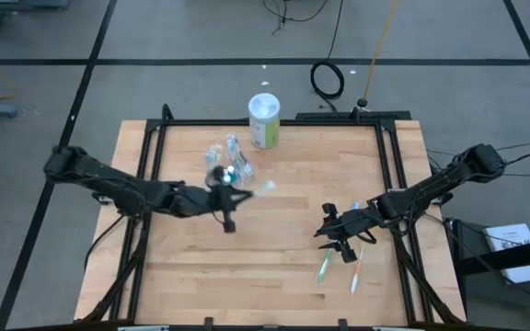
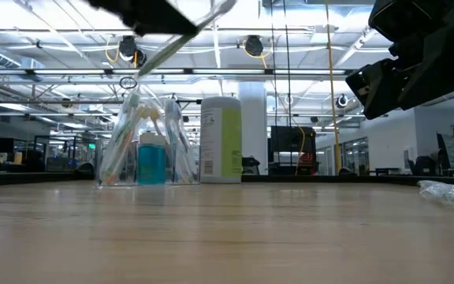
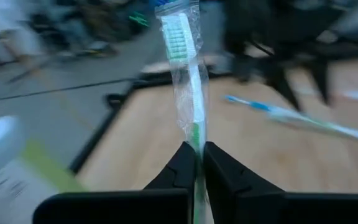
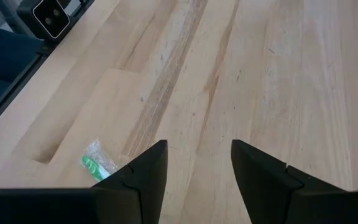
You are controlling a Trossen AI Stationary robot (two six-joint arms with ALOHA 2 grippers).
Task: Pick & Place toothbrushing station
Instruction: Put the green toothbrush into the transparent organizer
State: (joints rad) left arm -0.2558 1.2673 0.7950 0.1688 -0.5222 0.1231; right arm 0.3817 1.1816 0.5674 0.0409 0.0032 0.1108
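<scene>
My left gripper [image 1: 225, 200] is above the table's middle, shut on a green-and-white toothbrush in a clear wrapper [image 3: 185, 68]. Its head points toward the table's right [image 1: 267, 188]. The clear crinkly container [image 1: 229, 161] stands on the table just beyond it, holding several toothbrushes and a blue tube [image 2: 151, 162]. My right gripper [image 1: 336, 232] hovers open and empty over the right half of the table. Loose wrapped toothbrushes [image 1: 324, 267] [image 1: 355, 272] lie on the table near it. One green head shows beside its fingers in the right wrist view [image 4: 98, 165]. My left gripper pinches the toothbrush's handle [image 3: 197, 144] between its two fingers, well below the bristle head [image 3: 177, 37]. The brush runs on beyond the fingertips, along the fingers. It is lifted clear of the table and slants upward in the low view [image 2: 187, 33].
A white and green canister [image 1: 264, 119] stands at the table's far edge, behind the container. Another toothbrush [image 1: 355, 208] lies by the right arm. The wooden table has a black frame rail [image 1: 389, 165] along its sides. Bare wood [image 1: 247, 276] lies in the near middle.
</scene>
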